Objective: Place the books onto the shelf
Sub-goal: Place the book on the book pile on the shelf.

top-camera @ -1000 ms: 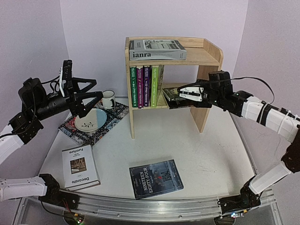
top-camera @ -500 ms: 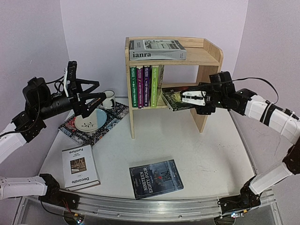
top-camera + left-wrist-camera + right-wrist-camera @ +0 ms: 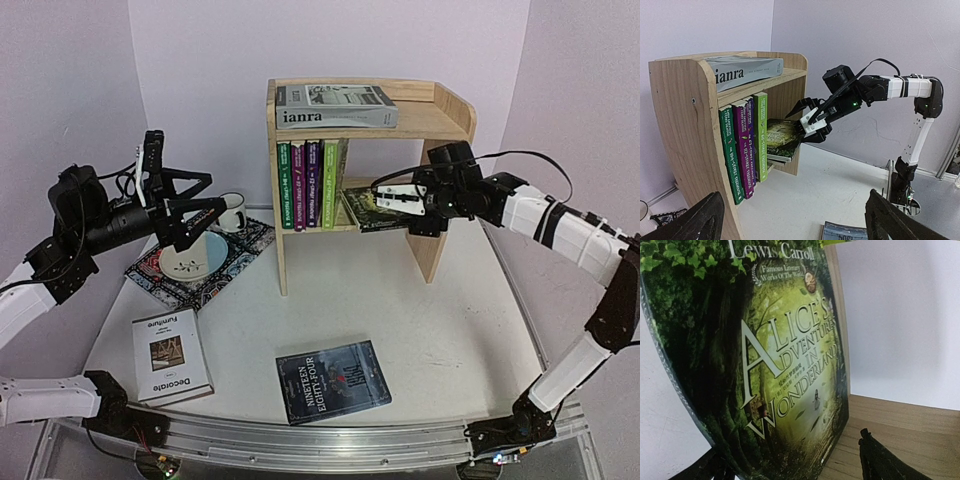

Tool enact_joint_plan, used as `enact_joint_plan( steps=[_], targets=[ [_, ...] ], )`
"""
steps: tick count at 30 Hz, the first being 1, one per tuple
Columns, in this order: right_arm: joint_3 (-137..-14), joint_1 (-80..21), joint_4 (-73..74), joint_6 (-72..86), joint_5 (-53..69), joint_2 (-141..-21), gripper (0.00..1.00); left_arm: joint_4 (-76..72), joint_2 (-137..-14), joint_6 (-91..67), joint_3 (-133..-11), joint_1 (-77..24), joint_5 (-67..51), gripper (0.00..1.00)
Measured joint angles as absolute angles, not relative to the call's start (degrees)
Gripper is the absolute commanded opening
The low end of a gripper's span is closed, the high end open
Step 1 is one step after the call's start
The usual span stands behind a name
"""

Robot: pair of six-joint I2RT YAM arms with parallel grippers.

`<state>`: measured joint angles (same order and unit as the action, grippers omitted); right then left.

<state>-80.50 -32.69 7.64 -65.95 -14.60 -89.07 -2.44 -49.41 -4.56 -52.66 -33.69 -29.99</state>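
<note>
right tool spread wide, straddling Alice book edge on shelf; left tool wide, empty

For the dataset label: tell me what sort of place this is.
Probably a robot lab's test cell, not a home: plain lilac walls close around a white table, a metal rail at its near edge holds two arm bases, and the pine shelf of books looks staged.

White shells, black joints, looping black cables — left pincer black, right pincer white-trimmed.
</note>
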Motion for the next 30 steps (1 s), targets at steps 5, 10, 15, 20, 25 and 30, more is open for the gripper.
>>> enact_joint_plan(
  steps=[5,10,15,20,25,30],
  targets=[
    [-81.6,-32.1,9.1,-65.9,-14.9,-91.4,0.85,-2.4,-49.4,-4.6,-52.7,-33.7,-30.0,1.00],
    [-83.3,-31.5,9.8,-65.9,-14.9,-92.1,0.85,-2.5,-48.8,-4.5,-52.2,-33.7,-30.0,1.00],
    [-85.4,-31.3,10.9,-65.7,-15.0,-93.2,0.85,-2.4,-48.5,-4.5,-51.9,-33.7,-30.0,1.00],
    [-86.3,-31.0,12.1,-65.0,-14.8,-93.7,0.86,-2.4,-48.5,-4.6,-51.8,-33.7,-30.0,1.00],
    [-86.6,-30.9,12.7,-64.2,-14.6,-93.8,0.88,-2.4,-48.5,-4.6,-51.8,-33.7,-30.1,0.99],
    [-86.6,-30.8,14.1,-62.9,-13.9,-93.8,0.90,-2.4,-48.5,-4.6,-51.8,-33.7,-30.1,1.00]
  ],
)
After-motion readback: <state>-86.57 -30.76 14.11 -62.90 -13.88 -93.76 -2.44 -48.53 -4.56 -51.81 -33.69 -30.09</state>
